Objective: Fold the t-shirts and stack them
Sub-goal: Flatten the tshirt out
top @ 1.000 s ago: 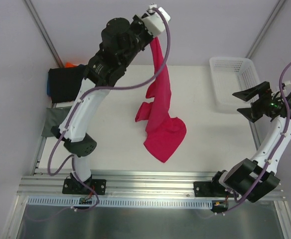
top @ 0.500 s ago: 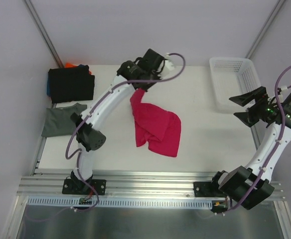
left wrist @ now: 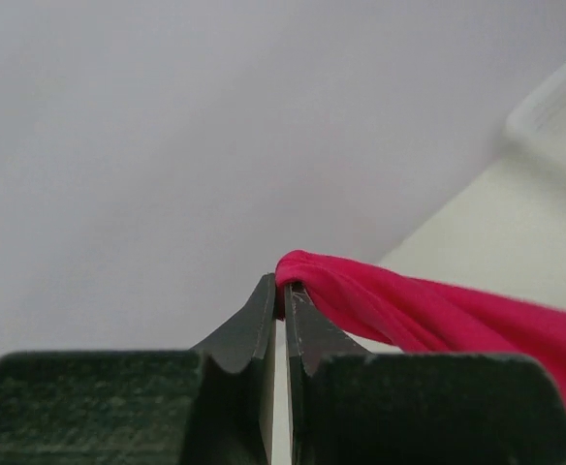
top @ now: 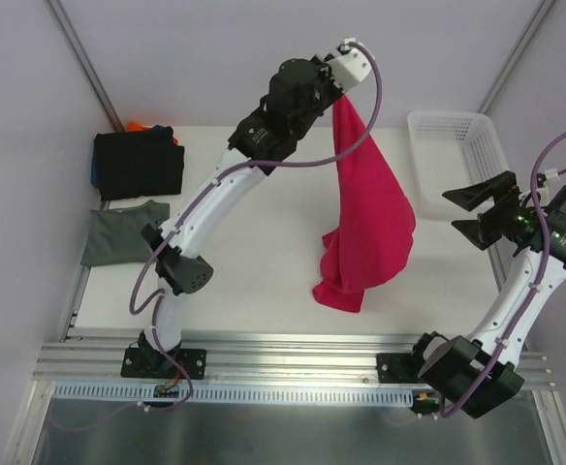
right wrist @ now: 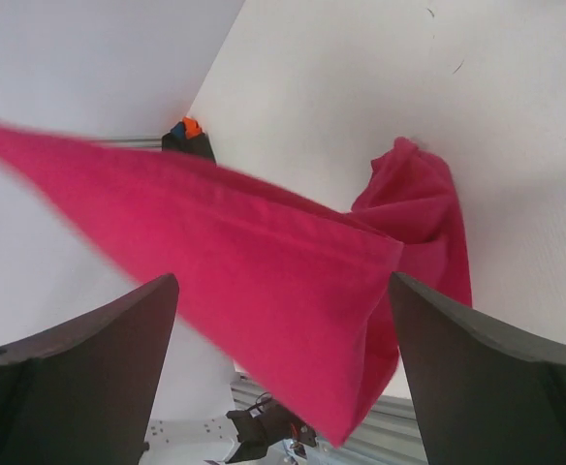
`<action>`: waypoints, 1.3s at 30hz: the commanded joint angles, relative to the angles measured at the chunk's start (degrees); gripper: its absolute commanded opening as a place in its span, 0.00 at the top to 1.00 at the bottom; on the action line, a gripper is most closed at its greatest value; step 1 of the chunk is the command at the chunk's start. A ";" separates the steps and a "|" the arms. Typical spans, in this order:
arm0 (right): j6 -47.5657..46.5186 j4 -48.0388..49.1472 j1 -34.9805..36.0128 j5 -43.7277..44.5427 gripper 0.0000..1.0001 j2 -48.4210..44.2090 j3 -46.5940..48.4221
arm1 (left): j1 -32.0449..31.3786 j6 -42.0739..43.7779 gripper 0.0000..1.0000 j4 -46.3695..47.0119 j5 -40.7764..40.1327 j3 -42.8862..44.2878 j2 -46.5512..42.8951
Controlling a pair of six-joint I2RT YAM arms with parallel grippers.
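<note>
Left jaws pinch the pink t-shirt (top: 372, 213), which hangs over the counter (top: 264, 276); right jaws stand wide open, empty.

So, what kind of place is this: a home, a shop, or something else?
Probably a robot test bench in a lab, not a home: left arm and right arm bolted to an aluminium rail, a white table, plain walls around it.

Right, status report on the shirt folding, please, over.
Left gripper shut on crimson-pink t-shirt, hanging, lower end bunched on table. Right gripper open, empty, facing it. White mesh basket at far right, not obstructing.
</note>
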 commanded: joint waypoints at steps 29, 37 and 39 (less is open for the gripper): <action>-2.04 1.85 1.51 1.57 0.06 6.75 11.93 | -2.92 6.91 1.00 -10.79 2.41 6.50 -6.86; -14.16 -9.58 1.15 28.82 0.05 4.21 16.34 | 3.30 16.29 1.00 11.48 4.98 1.44 14.62; -14.80 -10.46 1.15 27.96 0.05 3.86 15.72 | 8.03 13.56 1.00 10.07 3.22 0.67 15.86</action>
